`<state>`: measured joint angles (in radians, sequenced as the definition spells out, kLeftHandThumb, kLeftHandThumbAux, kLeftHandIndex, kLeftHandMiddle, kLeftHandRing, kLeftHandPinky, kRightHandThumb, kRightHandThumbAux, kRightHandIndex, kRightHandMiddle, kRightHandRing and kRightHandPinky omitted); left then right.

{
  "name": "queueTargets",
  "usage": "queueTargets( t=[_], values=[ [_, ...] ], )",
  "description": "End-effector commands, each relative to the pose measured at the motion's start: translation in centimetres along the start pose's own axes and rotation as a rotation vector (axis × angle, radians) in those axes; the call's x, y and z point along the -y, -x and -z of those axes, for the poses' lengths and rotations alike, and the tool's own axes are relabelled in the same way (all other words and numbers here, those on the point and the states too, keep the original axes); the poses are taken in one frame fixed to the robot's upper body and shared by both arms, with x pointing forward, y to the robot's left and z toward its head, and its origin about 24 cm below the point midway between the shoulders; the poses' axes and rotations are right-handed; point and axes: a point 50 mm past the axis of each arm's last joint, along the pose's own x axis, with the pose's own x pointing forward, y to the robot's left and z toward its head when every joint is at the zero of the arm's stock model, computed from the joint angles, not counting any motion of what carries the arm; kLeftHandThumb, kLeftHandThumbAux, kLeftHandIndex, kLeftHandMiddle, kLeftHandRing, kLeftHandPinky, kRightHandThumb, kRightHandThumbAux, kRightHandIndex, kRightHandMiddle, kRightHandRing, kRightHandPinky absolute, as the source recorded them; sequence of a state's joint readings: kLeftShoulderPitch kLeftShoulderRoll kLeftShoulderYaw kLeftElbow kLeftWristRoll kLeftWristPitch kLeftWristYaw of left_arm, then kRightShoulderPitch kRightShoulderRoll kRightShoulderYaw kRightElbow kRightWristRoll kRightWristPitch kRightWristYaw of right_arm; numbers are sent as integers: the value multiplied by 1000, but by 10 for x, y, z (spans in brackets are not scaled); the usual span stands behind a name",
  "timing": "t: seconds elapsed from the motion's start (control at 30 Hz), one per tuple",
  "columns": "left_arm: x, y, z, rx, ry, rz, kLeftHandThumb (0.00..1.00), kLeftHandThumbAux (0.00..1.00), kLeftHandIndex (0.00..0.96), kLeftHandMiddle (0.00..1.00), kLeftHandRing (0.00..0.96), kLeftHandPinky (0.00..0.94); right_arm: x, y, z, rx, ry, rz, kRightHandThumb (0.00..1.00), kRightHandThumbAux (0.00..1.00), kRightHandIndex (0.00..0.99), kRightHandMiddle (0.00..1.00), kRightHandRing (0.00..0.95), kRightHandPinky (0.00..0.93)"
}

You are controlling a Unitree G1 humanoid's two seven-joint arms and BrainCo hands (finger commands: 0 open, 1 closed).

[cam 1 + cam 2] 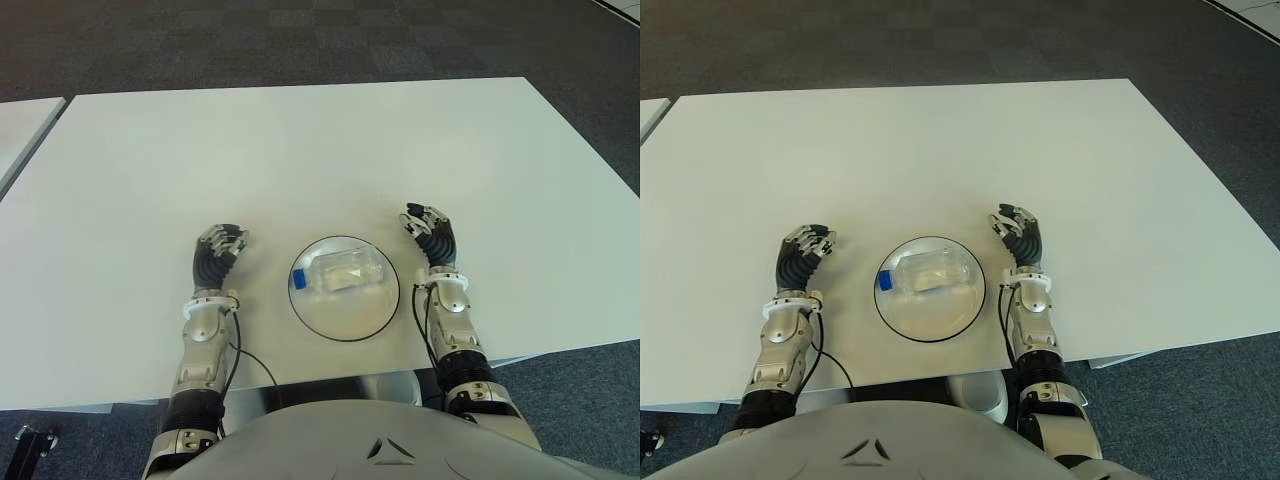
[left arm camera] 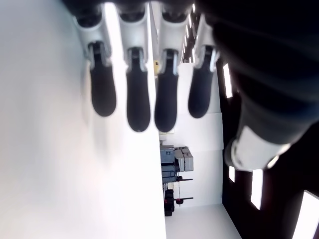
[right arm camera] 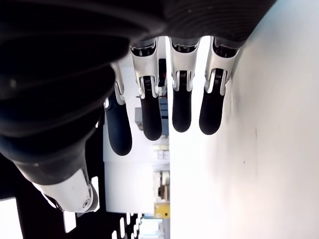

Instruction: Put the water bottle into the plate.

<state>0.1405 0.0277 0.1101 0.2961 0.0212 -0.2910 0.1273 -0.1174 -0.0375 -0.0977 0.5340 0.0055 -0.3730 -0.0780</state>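
Water bottle lies on its side inside the plate, blue cap toward my left robot hand. Right robot hand sits beside the plate's other edge. Both have fingers loosely extended, empty, over the white surface.

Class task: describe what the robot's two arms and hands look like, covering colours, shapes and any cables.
Both the left hand and right hand have black ribbed palms with silver-grey knuckle joints and rounded black fingertip pads. The forearms are silver-grey metal with black ribbed segments. A thin black cable loops beside the left forearm.
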Motion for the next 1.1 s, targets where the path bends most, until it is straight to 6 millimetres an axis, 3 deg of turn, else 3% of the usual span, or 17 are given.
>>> queueTargets(
  t=[0.03,1.1],
  values=[
    [1,5,13,-72,-14,16,834,676,435,461,489,474,-1,5,9,-53,-14,0,706,729,432,564,560,562],
    [3,7,13,-71,-20,18,832,677,427,465,495,476,-6,8,8,-53,-31,-53,707,729,433,592,584,589]
  ],
)
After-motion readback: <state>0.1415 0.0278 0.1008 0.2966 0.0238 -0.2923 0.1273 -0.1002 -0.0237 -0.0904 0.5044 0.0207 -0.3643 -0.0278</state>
